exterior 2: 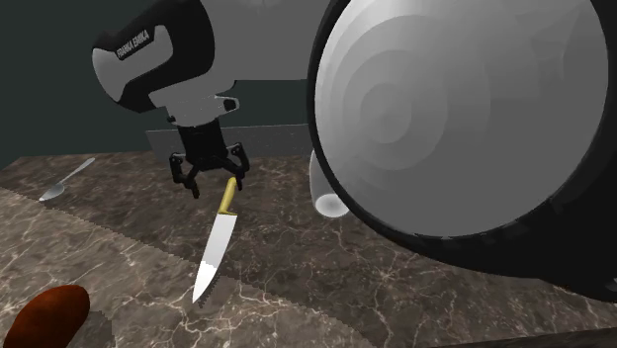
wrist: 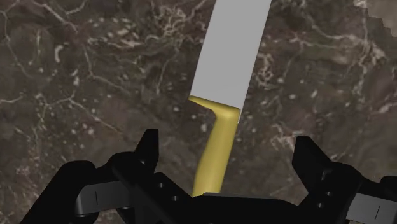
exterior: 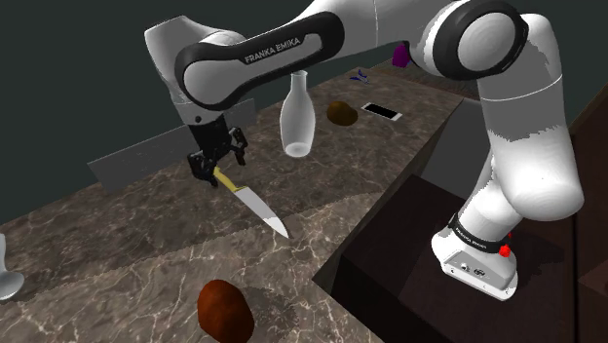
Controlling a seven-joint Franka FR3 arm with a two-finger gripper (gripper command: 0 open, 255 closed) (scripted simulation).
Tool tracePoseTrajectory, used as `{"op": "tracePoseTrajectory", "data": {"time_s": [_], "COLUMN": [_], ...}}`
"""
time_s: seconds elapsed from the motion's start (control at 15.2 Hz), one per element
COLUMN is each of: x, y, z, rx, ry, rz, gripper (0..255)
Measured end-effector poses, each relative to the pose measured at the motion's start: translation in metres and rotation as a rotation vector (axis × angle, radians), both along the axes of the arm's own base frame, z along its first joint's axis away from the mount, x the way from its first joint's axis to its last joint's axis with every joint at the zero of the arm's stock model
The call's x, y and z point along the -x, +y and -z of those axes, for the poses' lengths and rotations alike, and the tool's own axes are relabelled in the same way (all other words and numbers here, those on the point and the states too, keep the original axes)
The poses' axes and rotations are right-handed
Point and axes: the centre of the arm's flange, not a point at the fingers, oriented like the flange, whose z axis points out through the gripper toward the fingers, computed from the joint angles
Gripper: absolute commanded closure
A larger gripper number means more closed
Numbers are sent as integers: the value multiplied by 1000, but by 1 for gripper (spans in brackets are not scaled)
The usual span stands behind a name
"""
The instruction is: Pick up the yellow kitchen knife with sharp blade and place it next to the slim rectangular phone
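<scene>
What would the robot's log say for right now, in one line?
knife: lying on counter | gripper: open, either side of handle, not touching | phone: farther along counter, apart from knife | step: grasp not yet made

i see a dark brown marble counter (exterior: 117,255) veined in white. mid-frame in the shoulder view, the knife (exterior: 251,200) has a yellow handle and a pale grey blade. the gripper (exterior: 216,168) is all black. upper centre, a white bottle (exterior: 296,119); bottom edge, a reddish-brown lump (exterior: 225,310); upper right, a white phone (exterior: 382,112).
</scene>
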Motion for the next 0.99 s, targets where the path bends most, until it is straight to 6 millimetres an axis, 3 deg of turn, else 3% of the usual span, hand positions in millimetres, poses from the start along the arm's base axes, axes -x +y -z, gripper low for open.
{"op": "tracePoseTrajectory", "data": {"time_s": [0.46, 0.86, 0.92, 0.99], "x": [1, 2, 2, 2], "y": [1, 1, 1, 1], "z": [35, 39, 39, 39], "rx": [1, 1, 1, 1], "ry": [1, 1, 1, 1], "rz": [-3, -3, -3, -3], "gripper": [0, 0, 255, 255]}}
